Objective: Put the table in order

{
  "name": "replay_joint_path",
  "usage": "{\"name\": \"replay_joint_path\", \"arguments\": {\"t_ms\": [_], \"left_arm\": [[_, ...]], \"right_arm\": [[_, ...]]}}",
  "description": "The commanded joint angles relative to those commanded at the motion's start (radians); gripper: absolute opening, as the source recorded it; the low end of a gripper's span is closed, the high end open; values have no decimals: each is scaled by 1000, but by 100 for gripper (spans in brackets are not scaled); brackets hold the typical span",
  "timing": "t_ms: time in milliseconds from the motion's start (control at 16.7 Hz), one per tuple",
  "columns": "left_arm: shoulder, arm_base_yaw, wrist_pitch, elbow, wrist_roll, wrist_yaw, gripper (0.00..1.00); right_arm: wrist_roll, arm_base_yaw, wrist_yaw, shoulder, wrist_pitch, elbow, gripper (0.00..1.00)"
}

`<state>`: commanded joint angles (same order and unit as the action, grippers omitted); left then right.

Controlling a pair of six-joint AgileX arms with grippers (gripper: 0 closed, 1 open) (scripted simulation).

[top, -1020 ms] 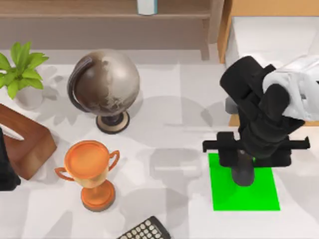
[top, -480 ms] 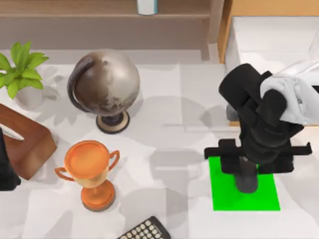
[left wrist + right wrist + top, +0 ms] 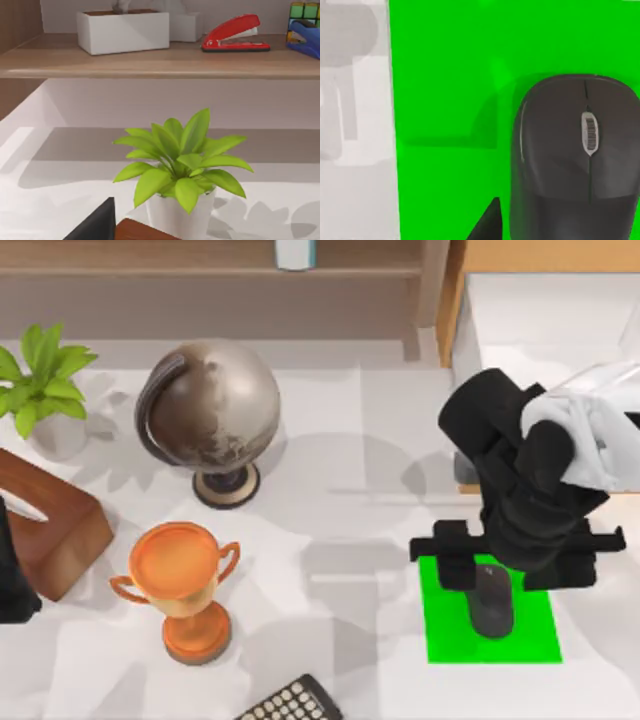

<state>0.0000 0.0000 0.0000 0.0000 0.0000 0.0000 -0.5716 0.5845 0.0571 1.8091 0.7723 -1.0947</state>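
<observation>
Mouse on the mat, lower right of the top view.
Your right gripper [image 3: 490, 575] hovers over the computer mouse [image 3: 491, 602] lying on the green mat [image 3: 445, 635]; I can't tell its jaw state. The rest of the table [image 3: 350, 540] looks untouched.

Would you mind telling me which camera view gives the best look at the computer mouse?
The right wrist view: the mouse lies close up on the green mat, scroll wheel plain. In the top view the mouse is partly under the right arm. The left wrist view faces a potted plant.

Mouse on the green mat

A dark computer mouse [image 3: 572, 160] with a scroll wheel lies on the green mat [image 3: 450, 90]; beside the mat, white table [image 3: 357, 190].
</observation>
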Motion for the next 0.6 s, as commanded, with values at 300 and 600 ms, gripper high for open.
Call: {"name": "replay_joint_path", "arguments": {"t_ms": [300,600], "left_arm": [[0,0,0,0,0,0,100],[0,0,0,0,0,0,100]], "right_arm": [[0,0,0,0,0,0,100],[0,0,0,0,0,0,100]]}}
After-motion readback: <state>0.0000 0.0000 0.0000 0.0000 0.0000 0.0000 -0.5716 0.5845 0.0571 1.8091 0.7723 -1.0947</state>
